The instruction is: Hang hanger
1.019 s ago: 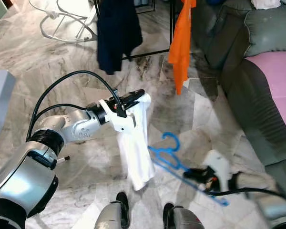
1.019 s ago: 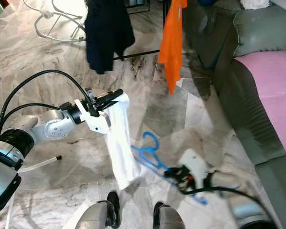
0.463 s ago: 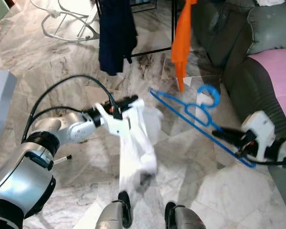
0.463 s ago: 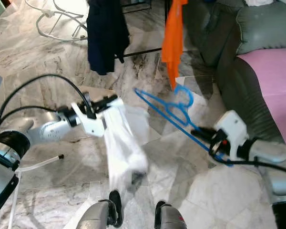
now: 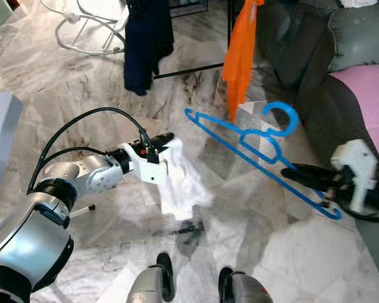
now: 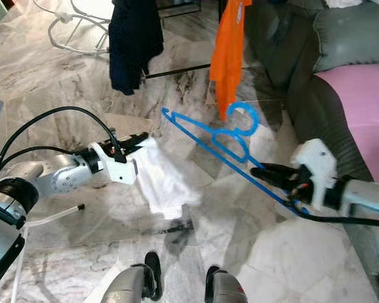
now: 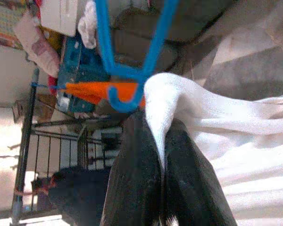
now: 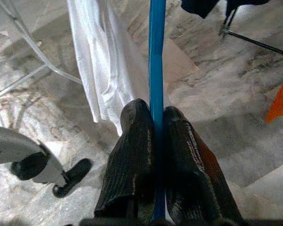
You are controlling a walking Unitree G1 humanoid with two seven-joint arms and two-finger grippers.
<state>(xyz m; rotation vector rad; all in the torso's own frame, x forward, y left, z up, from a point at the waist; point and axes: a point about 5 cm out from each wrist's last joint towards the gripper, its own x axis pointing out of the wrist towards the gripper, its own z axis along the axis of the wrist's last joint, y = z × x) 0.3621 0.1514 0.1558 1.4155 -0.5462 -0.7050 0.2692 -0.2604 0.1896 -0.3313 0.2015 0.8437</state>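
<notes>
- Robot's two feet (image 5: pixel 192 285), nearest, on grey-veined marble floor (image 5: pixel 63 88).
- Left gripper (image 5: pixel 166 138): fingers clamped on one white cloth garment (image 5: pixel 184 180), which trails down just above the floor; the left wrist view shows the fold pinched between the black fingers (image 7: pixel 137 183).
- Right gripper (image 6: pixel 260 170): fingers closed on a sloping arm of one blue plastic hanger (image 5: pixel 252 148), held tilted in the air between the garment and the sofa.
- Grey sofa (image 5: pixel 341 95) with pink cover at right.
- Farthest: black metal rack (image 5: pixel 229 25) carrying one orange garment (image 5: pixel 238 57) and one dark navy garment (image 5: pixel 146 44).
</notes>
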